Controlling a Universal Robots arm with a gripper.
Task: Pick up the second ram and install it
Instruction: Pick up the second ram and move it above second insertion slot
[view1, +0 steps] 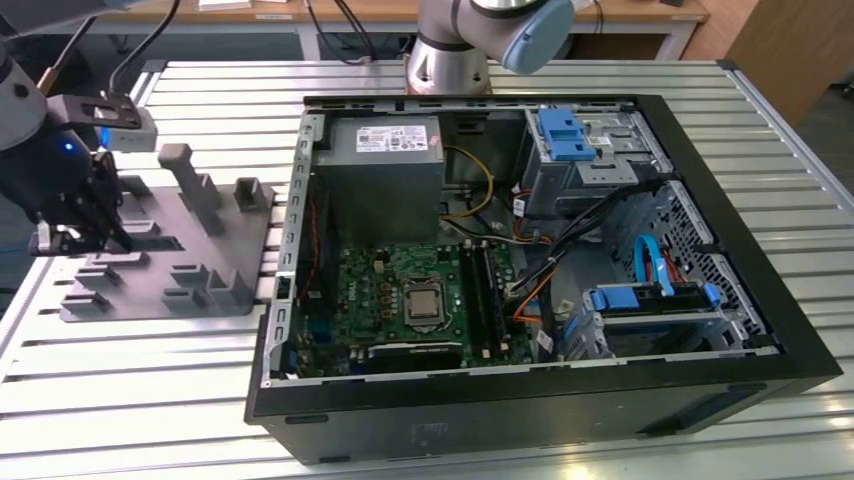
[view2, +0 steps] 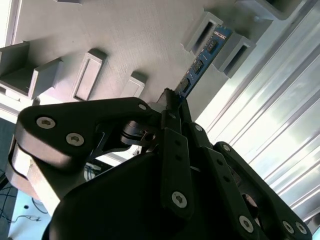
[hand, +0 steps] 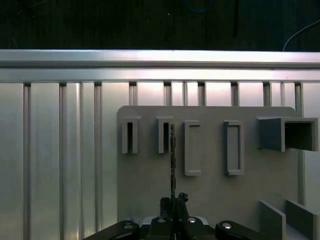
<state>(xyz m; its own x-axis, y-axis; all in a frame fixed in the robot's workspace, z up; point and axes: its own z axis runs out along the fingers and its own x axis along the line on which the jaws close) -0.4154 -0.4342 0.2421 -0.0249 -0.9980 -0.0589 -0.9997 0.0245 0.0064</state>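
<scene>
- Jaws pinched tight on the middle of the second ram (view2: 202, 60), which stands on edge.
- Its far end is held above the grey fixture blocks (view2: 242, 52), near the fixture plate's (hand: 145, 185) rim.
- Open slatted tabletop (hand: 60, 150) alongside; computer case (view1: 534, 410) well apart.

Exterior view high over computer case (view1: 534, 400); both wrist views close on fixture plate (hand: 150, 180) (view2: 135, 40).

Fixture plate (view1: 200, 255) on tabletop (view1: 134, 400), on the exterior view's left of the open PC case (view1: 767, 345). Motherboard (view1: 380, 300) lies inside the case. Gripper (view2: 172, 100) over the plate, jaws closed on second ram (view2: 202, 62), whose far end is held above the plate blocks (view2: 200, 31).
</scene>
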